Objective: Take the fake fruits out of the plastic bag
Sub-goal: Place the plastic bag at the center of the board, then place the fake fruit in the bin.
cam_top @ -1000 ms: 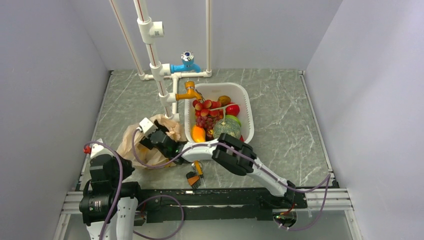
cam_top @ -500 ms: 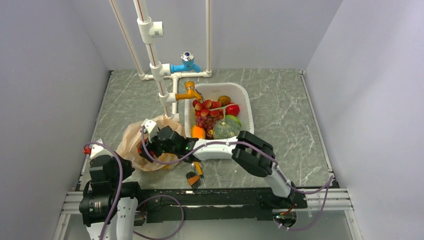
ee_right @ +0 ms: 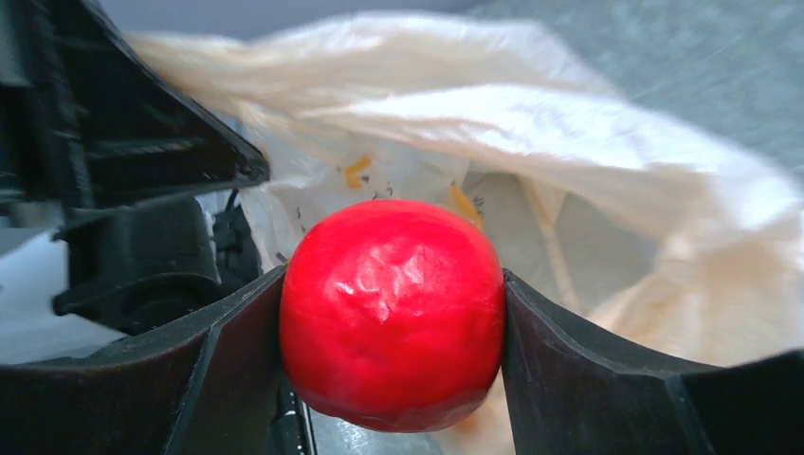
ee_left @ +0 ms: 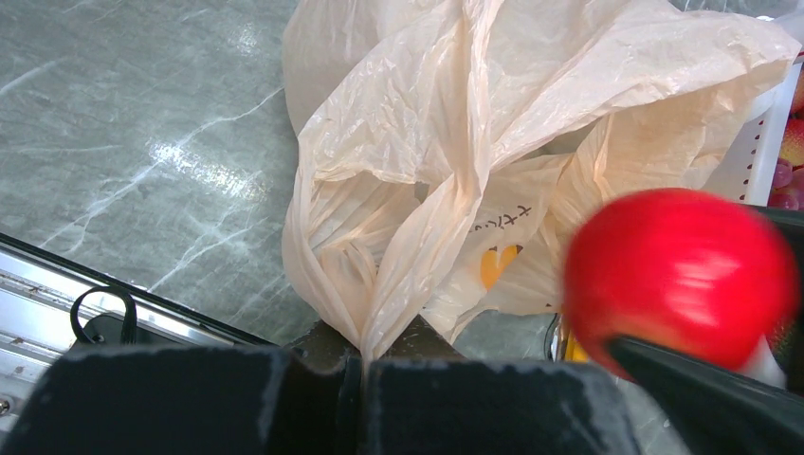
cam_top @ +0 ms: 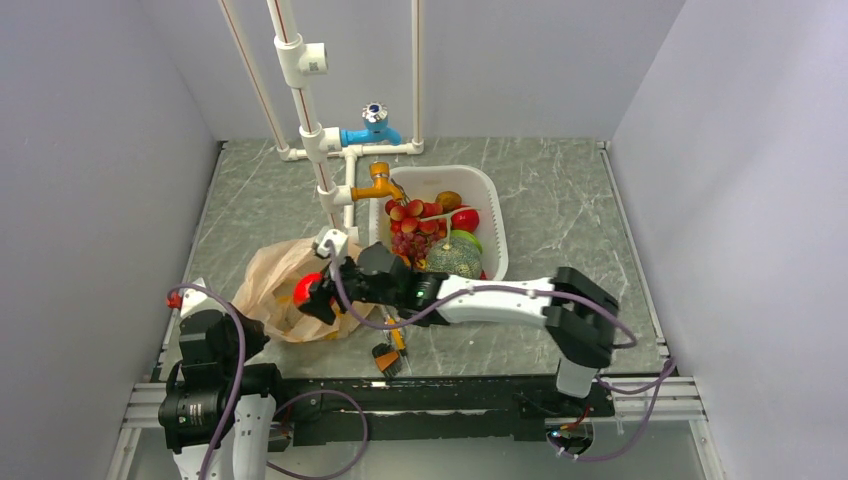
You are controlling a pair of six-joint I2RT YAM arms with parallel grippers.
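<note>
While the right gripper [ee_right: 392, 318] pinches the large glossy red round fruit [ee_right: 392, 303] between its two dark jaws, the fruit hangs just above the open mouth of the thin crinkly beige translucent plastic bag [ee_right: 607, 142], apparently free of the film. Beside it, the left gripper [ee_left: 362, 365] is pressed together on a gathered fold at the bag's near end, holding the bag up above the grey marbled table [cam_top: 560, 200].

By my reading, this is the carry step: the fruit is out and needs a place to go. The grey-green netted melon [cam_top: 455, 258] and the bunch of small red grapes [cam_top: 408, 243] already lie in the white plastic basin [cam_top: 495, 215], just right of the bag. Whether anything remains inside the bag cannot be told.

The next move calls for a sweep rightward, high enough to clear the basin's left rim. The orange tap [cam_top: 378, 183] overhangs the far-left corner, and the basin is crowded, so its near side offers the safest drop. Bare table lies open to the right.
</note>
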